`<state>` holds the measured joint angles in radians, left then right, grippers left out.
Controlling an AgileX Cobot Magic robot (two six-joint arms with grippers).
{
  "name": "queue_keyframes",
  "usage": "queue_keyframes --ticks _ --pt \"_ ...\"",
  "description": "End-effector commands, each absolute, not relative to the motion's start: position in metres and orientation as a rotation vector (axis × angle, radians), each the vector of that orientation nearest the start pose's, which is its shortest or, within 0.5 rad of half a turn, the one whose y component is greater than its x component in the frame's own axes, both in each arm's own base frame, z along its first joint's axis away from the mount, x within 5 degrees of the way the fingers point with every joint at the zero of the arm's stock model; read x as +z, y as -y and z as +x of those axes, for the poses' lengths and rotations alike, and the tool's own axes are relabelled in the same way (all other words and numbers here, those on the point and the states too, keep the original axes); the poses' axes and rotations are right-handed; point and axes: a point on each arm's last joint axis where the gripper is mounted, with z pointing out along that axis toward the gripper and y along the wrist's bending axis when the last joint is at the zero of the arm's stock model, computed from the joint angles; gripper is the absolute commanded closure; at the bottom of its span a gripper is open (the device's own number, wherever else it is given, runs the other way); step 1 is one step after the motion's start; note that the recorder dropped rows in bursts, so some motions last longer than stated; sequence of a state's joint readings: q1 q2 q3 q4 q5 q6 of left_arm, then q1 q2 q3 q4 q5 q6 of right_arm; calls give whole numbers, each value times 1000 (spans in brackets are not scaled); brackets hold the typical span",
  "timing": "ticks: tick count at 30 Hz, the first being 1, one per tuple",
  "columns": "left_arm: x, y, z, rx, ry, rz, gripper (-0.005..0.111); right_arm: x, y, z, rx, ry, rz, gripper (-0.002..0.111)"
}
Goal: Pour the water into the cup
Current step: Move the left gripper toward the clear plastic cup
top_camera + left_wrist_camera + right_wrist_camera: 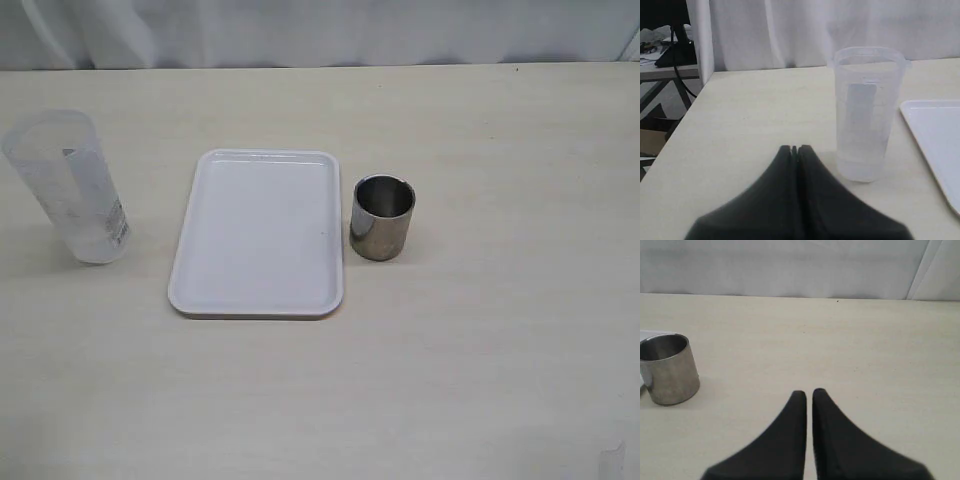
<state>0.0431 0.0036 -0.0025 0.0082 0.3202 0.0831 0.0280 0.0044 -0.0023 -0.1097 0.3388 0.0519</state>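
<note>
Three containers lined up on a pale table (500,350), so going left to right.

Far left is a tall see-through plastic beaker (70,190) with printed marks and a label on its side. It stands upright, well apart from the rest. The water (860,167) in it is clear and really hard to make out. It looks like it fills much of the beaker, but I can't call the exact level.

The left gripper (795,148) shows in the left wrist view. Its jaws are pressed fully together with nothing between them, and it sits near the beaker without touching it.

In the middle there's a flat white rectangular tray (258,232), just a bare white surface, long side running away from the camera.

Right next to the tray's right edge is the cup (381,220), short, shiny steel, no handle, standing upright on the table. It's very close to the tray, and I can't tell if they touch. Its inside is dark, so I can't tell if there's anything in it.

The right gripper (809,392) has its jaws drawn in to a thin slit and grips nothing. It's off to the side of the cup (669,371), well clear of it.
</note>
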Motion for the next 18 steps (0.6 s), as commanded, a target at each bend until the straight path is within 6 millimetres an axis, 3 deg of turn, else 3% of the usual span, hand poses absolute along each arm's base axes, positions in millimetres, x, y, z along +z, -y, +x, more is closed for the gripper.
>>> queue_keyframes --ticks 1,6,18 --pt "187 -4 54 144 -1775 83 107 182 2 54 -52 -1823 -49 104" --pt "199 -2 56 86 -1641 36 107 184 2 54 -51 -1803 -50 104" --pt "241 -2 49 37 -1168 -23 107 212 -1 56 -53 -1495 -86 104"
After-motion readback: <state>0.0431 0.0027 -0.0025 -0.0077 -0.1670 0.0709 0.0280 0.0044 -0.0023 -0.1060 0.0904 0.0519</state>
